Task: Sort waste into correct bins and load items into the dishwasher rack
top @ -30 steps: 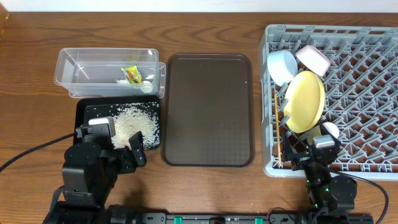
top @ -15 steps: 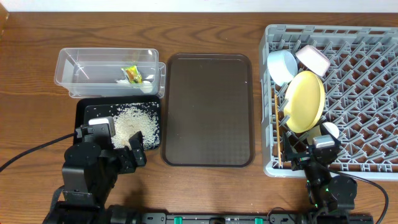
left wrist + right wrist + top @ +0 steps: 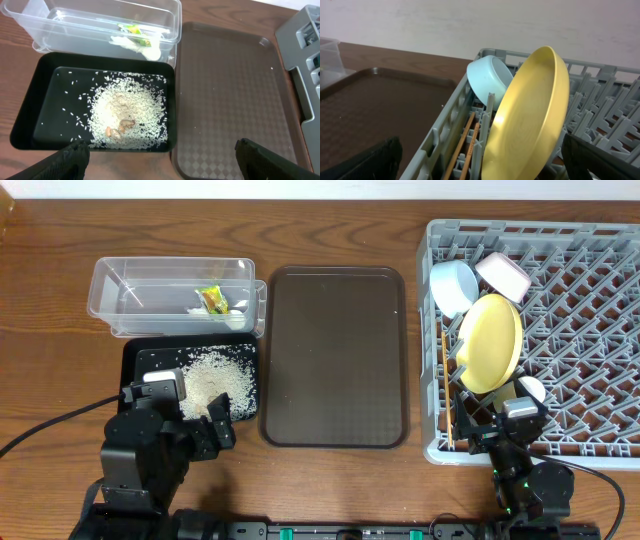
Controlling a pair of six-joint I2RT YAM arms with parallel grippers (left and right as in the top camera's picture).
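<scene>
Close to finished, judging by the layout.

Sorted already:
- Crumpled snack wrapper (image 3: 211, 299) inside the clear plastic tub (image 3: 130, 280) at 10 o'clock of the table, beside a white scrap.
- Rice grains (image 3: 218, 378) heaped in the black tray (image 3: 135, 355) at 8 o'clock, touching the tub's near side.

Loaded already, in the grey dishwasher rack (image 3: 600, 380) at 3 o'clock:
- Yellow plate (image 3: 490, 342) standing on edge.
- Light blue bowl (image 3: 452, 287) tipped at the plate's 11 o'clock.
- White bowl (image 3: 502, 275) at its 12 o'clock.
- Small pale cup (image 3: 531, 389) at its 5 o'clock.
- Wooden chopsticks (image 3: 446, 380) lying along the rack's left wall, at the plate's 8 o'clock.

Brown serving tray (image 3: 335, 355) in the centre: bare apart from a few pale specks, perhaps stray grains, too small to tell. Left to do, probably: little beyond clearing those specks, if rice at all.

Left gripper (image 3: 162, 149) at 7 o'clock, hovering over the near edge of the black tray, fingers spread wide, holding nothing. Right gripper (image 3: 480, 150) at 5 o'clock, at the rack's near left corner, fingers likewise spread wide, empty, plate and chopsticks right ahead.

No brand, label or writing legible anywhere. Wrapper print just green and orange blotches; tub, trays, rack and dishes plain.
</scene>
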